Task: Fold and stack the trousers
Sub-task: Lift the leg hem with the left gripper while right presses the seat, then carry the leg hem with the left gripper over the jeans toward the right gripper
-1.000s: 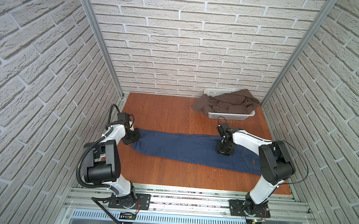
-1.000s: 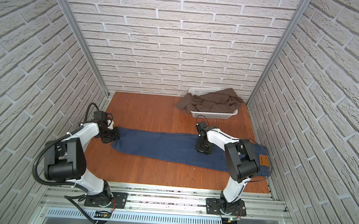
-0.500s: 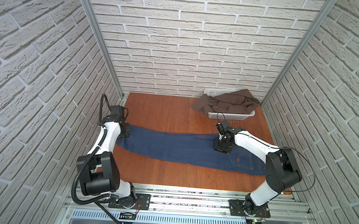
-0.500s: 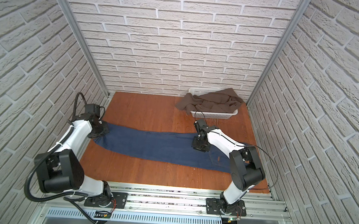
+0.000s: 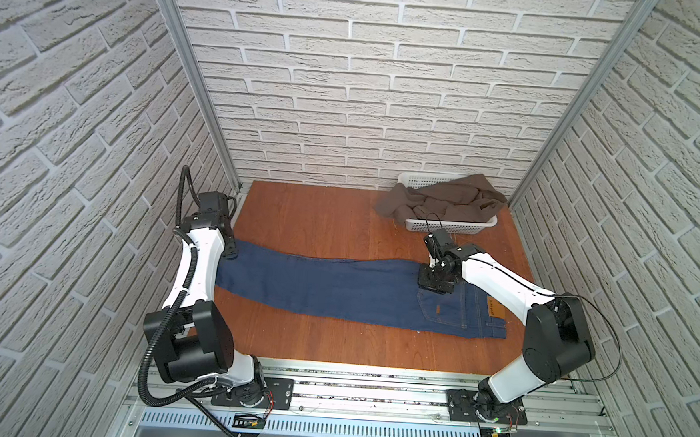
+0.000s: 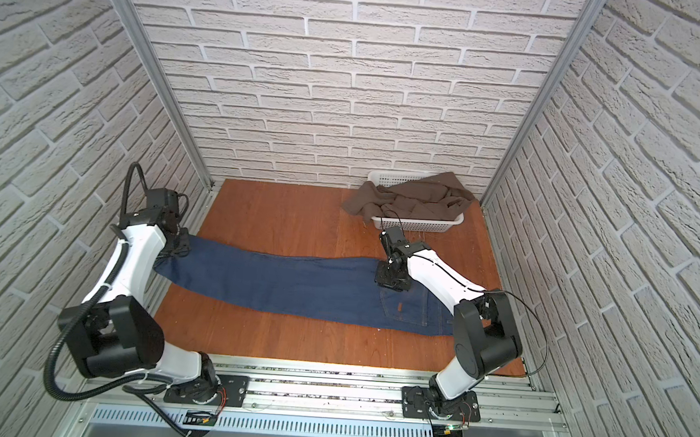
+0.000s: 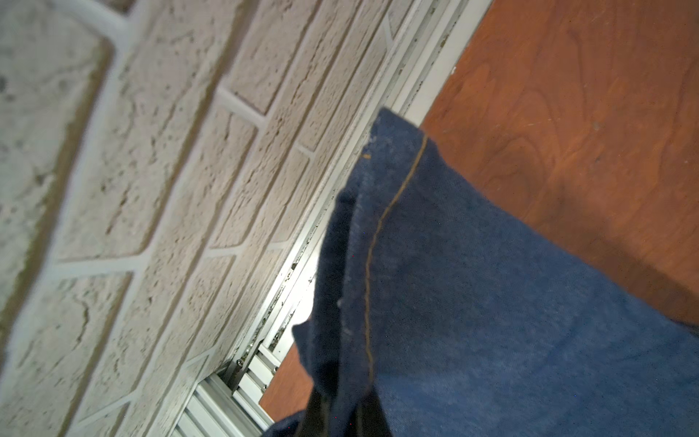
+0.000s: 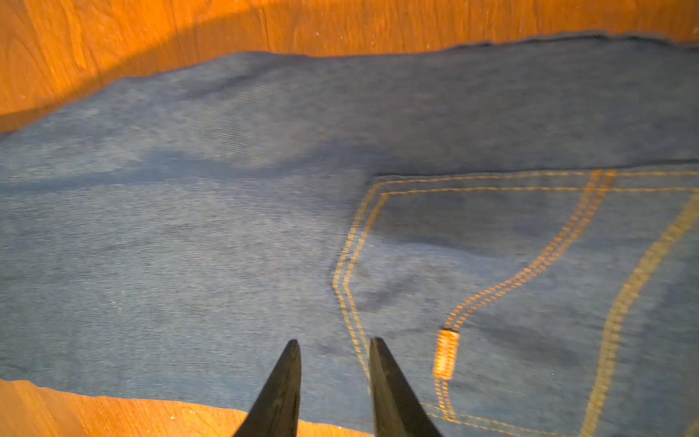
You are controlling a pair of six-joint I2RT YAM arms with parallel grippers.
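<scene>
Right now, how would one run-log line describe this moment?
trousers: stretched across table | left gripper: shut on leg hem | right gripper: open, tips at back pocket

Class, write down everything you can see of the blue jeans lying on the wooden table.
The trousers are dark blue denim with orange-tan stitching, laid out full length across the wooden table, back side up, one leg seemingly over the other. A back pocket and a tan waistband patch show at the waist end, on the right in both top views. The left gripper is shut on the hem end, lifting it well off the table. The right gripper, jaws slightly apart, sits by the pocket's corner.
</scene>
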